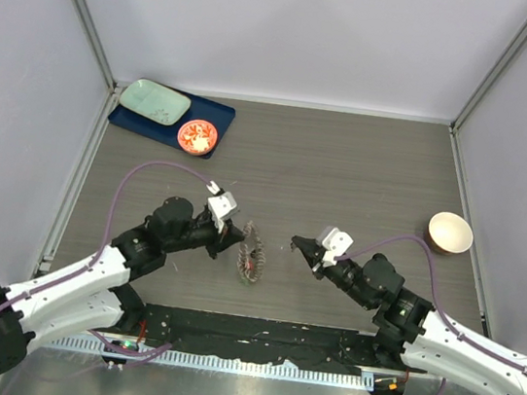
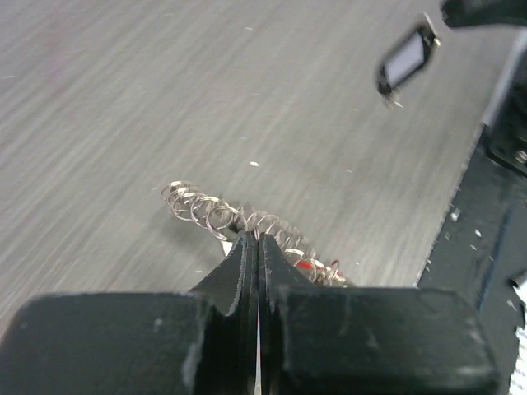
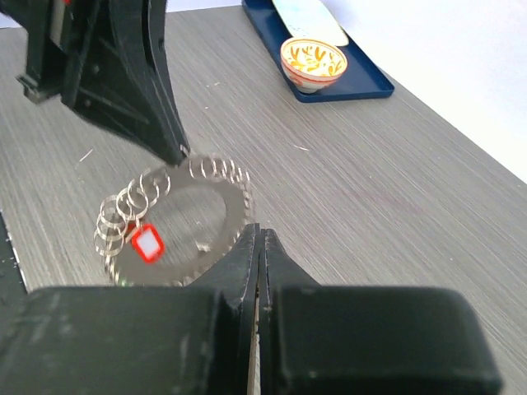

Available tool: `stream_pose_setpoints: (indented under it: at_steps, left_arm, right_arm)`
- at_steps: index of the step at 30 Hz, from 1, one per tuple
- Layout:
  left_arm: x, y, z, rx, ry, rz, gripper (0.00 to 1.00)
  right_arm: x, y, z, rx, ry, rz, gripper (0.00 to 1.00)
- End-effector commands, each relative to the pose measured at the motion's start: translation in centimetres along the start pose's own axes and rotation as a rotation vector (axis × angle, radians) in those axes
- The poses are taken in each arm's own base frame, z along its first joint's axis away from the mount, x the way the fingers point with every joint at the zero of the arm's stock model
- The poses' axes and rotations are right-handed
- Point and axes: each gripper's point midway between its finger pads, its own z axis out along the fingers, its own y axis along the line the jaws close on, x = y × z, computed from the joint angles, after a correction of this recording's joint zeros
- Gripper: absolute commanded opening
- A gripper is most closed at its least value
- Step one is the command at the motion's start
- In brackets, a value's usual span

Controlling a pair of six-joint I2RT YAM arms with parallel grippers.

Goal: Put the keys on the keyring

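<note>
a grey wood-grain tabletop (image 1: 346,170) inside pale walls carries the work. a blue tray (image 1: 218,113) with an orange-red dish (image 1: 197,135) sits at the far left, and a tan bowl (image 1: 449,232) lies well off to the right.

the keyring (image 1: 253,252) hangs between the two arms, pinched at its rim by the left fingers (image 1: 236,238), which are pressed together on it. from above it shows edge-on, its long axis running near to far. from the right wrist it shows almost face-on, so its open face is turned toward the right arm. a red key (image 3: 148,244) already dangles from its lower left rim.

the right fingers (image 1: 298,247) are also pressed together. the left wrist view shows a black key (image 2: 408,59) hanging just under them, so they appear to hold it by its top, though the right wrist view hides the pinch itself.

the coming move turns on this gap. the ring lies ahead and to the left of the right fingers, near but seemingly apart, so the key likely has to travel leftward to meet the rim. i cannot tell whether an opening in the rim faces the key.
</note>
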Motion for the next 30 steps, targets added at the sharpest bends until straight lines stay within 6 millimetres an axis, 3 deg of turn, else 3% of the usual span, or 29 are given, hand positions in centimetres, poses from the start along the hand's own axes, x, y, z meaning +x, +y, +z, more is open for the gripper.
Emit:
stream_pose_setpoints:
  at_steps: [1,2,3,5,8,13,17,20,21,24,30]
  left_arm:
    - [-3.0,3.4,-2.7,-0.287,0.055,-0.027,0.00]
    - [-1.8,3.5,-3.4,-0.315,0.134,-0.025,0.00]
    - [-3.0,4.0,-3.7,-0.354,0.145,-0.016,0.00]
    - [-1.6,4.0,-4.3,-0.363,0.259,-0.021,0.00]
    - [-1.6,3.8,-3.4,-0.326,0.338,0.001,0.00]
    - [-1.2,2.2,1.0,-0.116,0.401,0.062,0.00]
    - [1.5,2.1,6.5,0.022,0.492,0.072,0.00]
    - [3.1,2.3,9.0,0.074,0.545,0.067,0.00]
    - [4.4,2.6,10.3,0.085,0.585,0.055,0.00]
    - [5.7,2.9,12.5,0.100,0.609,0.049,0.00]
    - [7.2,3.1,14.5,0.076,0.609,0.077,0.00]
  right_arm:
    - [-0.7,-1.4,0.2,0.085,-0.036,0.021,0.01]
    - [-0.8,-1.5,0.2,0.090,-0.038,0.023,0.01]
    - [-0.7,-1.5,0.1,0.093,-0.036,0.022,0.01]
    - [-0.7,-1.5,0.1,0.094,-0.040,0.026,0.01]
    - [-0.6,-1.6,-0.2,0.103,-0.051,0.036,0.01]
    - [-1.1,-3.0,-1.1,0.180,-0.089,0.064,0.01]
    - [-1.3,-4.3,-2.1,0.256,-0.127,0.097,0.01]
    - [-1.1,-5.3,-2.7,0.317,-0.133,0.116,0.01]
    - [-0.9,-5.5,-2.9,0.336,-0.129,0.122,0.01]
    - [-0.4,-6.3,-3.2,0.387,-0.117,0.130,0.01]
    - [0.0,-6.4,-3.1,0.395,-0.098,0.125,0.01]
